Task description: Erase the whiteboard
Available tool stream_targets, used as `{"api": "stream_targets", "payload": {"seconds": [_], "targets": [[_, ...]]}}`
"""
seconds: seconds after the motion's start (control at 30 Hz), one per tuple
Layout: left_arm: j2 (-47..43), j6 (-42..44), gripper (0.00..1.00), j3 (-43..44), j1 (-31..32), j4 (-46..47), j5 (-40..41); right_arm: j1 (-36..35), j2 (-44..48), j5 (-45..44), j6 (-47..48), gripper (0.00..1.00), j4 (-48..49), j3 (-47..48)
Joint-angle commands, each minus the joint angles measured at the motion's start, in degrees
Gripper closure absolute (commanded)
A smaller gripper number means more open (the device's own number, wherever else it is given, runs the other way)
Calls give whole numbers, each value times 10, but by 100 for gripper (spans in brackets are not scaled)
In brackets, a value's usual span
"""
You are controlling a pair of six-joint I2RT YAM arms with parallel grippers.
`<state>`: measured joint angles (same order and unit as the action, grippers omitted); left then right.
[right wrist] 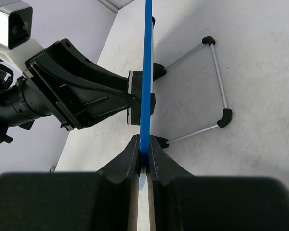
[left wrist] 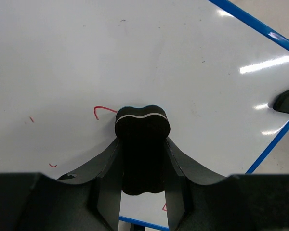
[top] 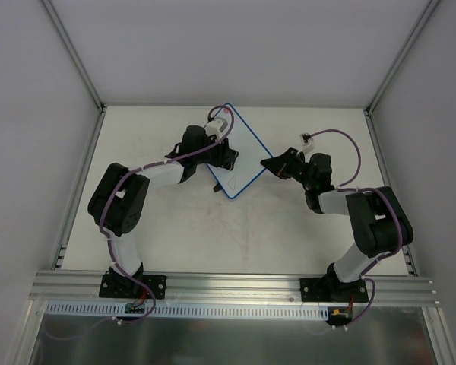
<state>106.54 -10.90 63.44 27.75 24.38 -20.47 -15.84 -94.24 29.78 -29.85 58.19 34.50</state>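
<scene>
The small rectangular white whiteboard with a thin blue frame [top: 249,148] is standing propped and inclined near the middle of the pale counter [top: 213,236], between the 2 arms. In the right wrist view it is showing edge-on as a single blue line [right wrist: 147,57], with a thin metal wire stand with black tips [right wrist: 220,79] bracing it from behind. Its written face is pointing toward the left arm and partly upward. In the top view its longer sides appear to be running diagonally, from the far left toward the right arm. The left gripper [top: 226,156] is pinching a small black bone-shaped foam eraser [left wrist: 142,127] and is pressing the eraser's end flat against that face [right wrist: 133,103]. The right gripper [top: 272,164] is pressed together on the frame at the board's right-hand edge [right wrist: 144,147], steadying it against the push. Both arms are therefore in contact with the board, the left on the face and the right on the rim. The deciding relation is eraser to ink: thin red marker strokes [left wrist: 102,110] are lying just beside the eraser's upper left corner, with fainter traces further left and below it. In my judgement the coming stroke is calling for travel leftward across the face, with the right arm's clamp resisting the pressure.
</scene>
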Motion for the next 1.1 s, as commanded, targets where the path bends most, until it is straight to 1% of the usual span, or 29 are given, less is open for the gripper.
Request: {"api": "stream_targets", "payload": {"seconds": [0.0, 0.17, 0.3, 0.33, 0.37, 0.43, 0.7, 0.83, 0.93, 1.07], "targets": [[13, 37, 100, 25, 59, -34, -91, -13, -3, 33, 26, 100, 22, 21], [18, 87, 100, 41, 85, -61, -70, -13, -3, 34, 26, 100, 21, 22], [22, 91, 100, 49, 88, -68, -69, -13, -2, 34, 26, 100, 21, 22], [22, 85, 100, 49, 89, -69, -58, -13, -3, 34, 26, 100, 21, 22], [26, 82, 100, 51, 87, -73, -27, -12, -3, 34, 26, 100, 21, 22], [31, 66, 100, 61, 80, -79, -15, -13, -3, 34, 26, 100, 21, 22], [68, -8, 100, 84, 6, -76, 4, -13, -2, 34, 26, 100, 21, 21], [89, -57, 100, 92, -30, -60, -11, -12, -2, 34, 26, 100, 22, 21], [96, -86, 100, 89, -52, -60, -4, -13, -1, 34, 26, 100, 21, 21], [87, -109, 100, 71, -72, -68, 29, -13, 1, 34, 25, 100, 22, 21]]}}
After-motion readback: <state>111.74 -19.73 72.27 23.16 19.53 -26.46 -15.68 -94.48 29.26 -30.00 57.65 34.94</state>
